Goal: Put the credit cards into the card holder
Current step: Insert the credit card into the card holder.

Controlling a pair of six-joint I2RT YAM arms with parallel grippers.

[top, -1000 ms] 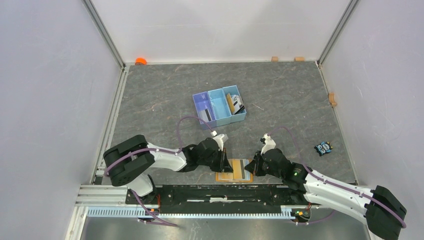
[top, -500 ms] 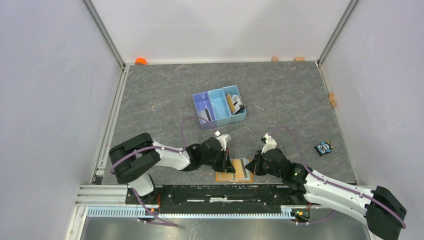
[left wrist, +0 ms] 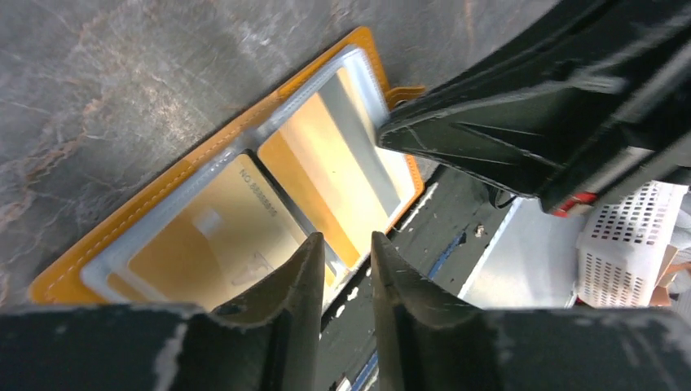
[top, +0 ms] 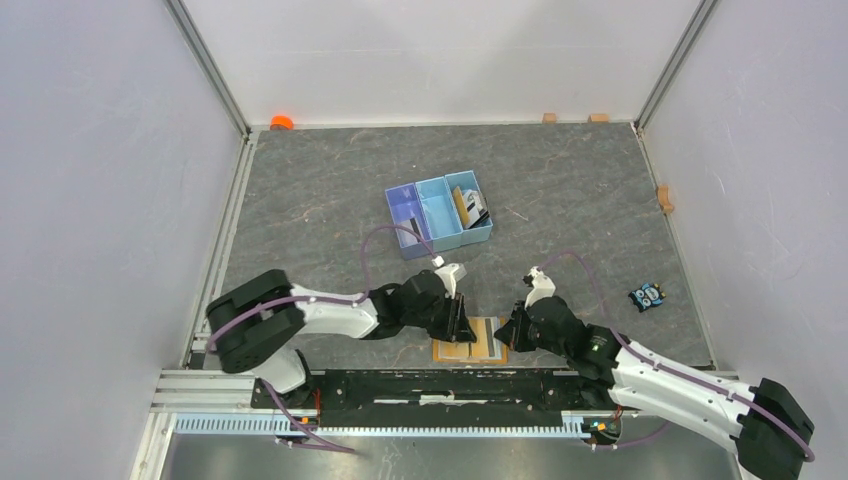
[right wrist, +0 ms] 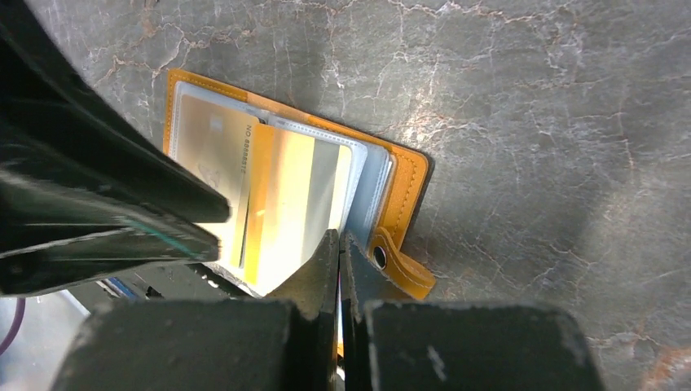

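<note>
Cards [left wrist: 216,236]: two gold ones sit in the holder [top: 468,342]; more lie in the tray [top: 438,210], not yet moved.
Holder: orange, open flat, clear sleeves, well to the near side of the tray.
Left gripper [left wrist: 346,244]: narrow gap, empty.
Right gripper [right wrist: 338,244]: closed, pinching the edge of the holder's clear sleeve.

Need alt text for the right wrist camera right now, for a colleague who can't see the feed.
An orange card holder lies open on the grey table, gold cards showing in its clear sleeves. The right gripper, shut, has its tips at the holder's near edge beside the clasp tab, and the left gripper hangs over the holder's left side.
</note>
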